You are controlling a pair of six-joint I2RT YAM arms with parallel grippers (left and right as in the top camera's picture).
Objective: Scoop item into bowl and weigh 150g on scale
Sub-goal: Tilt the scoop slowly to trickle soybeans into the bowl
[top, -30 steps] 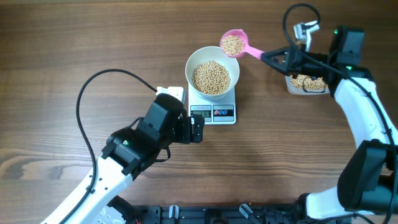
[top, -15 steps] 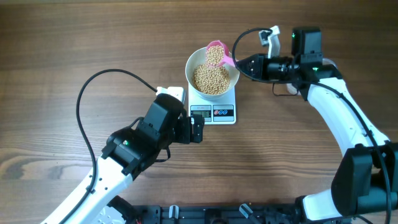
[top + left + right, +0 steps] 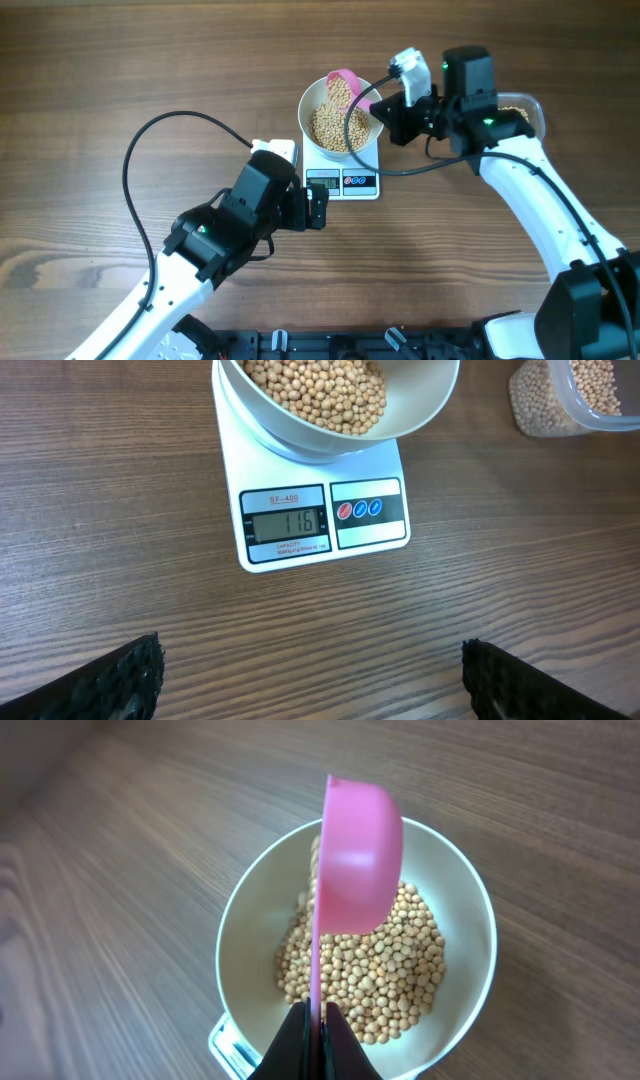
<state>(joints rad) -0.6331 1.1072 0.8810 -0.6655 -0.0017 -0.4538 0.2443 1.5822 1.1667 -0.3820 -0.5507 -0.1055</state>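
One white bowl (image 3: 310, 97) of beans (image 3: 330, 128) sits on one scale (image 3: 343, 182), display reading 116. R gripper (image 3: 313, 1045), jaws clamped on the handle of one pink scoop (image 3: 355, 860), holds it tipped on edge over the bowl, beans at its lip directly above the heap. L gripper (image 3: 316, 208), jaws wide apart, hovers near the scale's front, touching nothing. One clear tub (image 3: 560, 410) w/ more beans stands beside the scale, on the R arm's side.

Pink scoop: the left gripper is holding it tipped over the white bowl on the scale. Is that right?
No, the right gripper holds the pink scoop, shut on its handle; the right wrist view shows it. The left gripper stands open and empty before the scale. The scoop is indeed tipped over the white bowl on the scale.
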